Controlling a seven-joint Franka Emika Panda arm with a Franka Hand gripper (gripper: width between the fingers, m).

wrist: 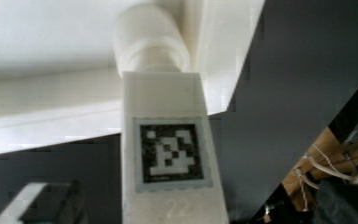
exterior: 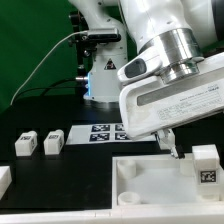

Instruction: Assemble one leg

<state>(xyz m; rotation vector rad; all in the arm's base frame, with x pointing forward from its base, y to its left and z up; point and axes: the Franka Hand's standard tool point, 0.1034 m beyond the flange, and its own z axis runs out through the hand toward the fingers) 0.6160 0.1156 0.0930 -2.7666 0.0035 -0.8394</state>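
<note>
A leg [exterior: 205, 163], a small white block with a black-and-white tag, stands upright at the corner of the large white tray-like piece [exterior: 150, 180] on the exterior view's right. In the wrist view this leg [wrist: 167, 120] fills the middle, its round end against the white tray-like piece [wrist: 51, 95]. My gripper [exterior: 180, 148] hangs right beside it, open. One dark finger [wrist: 34, 205] shows with a gap between it and the leg; the other finger is hidden. Nothing is gripped.
Two more small white blocks [exterior: 25, 145] [exterior: 52, 143] lie on the black table at the exterior view's left, and another white piece [exterior: 5, 180] sits at the left edge. The marker board [exterior: 105, 132] lies behind the tray-like piece. Cables [wrist: 336, 170] lie beyond the table's edge.
</note>
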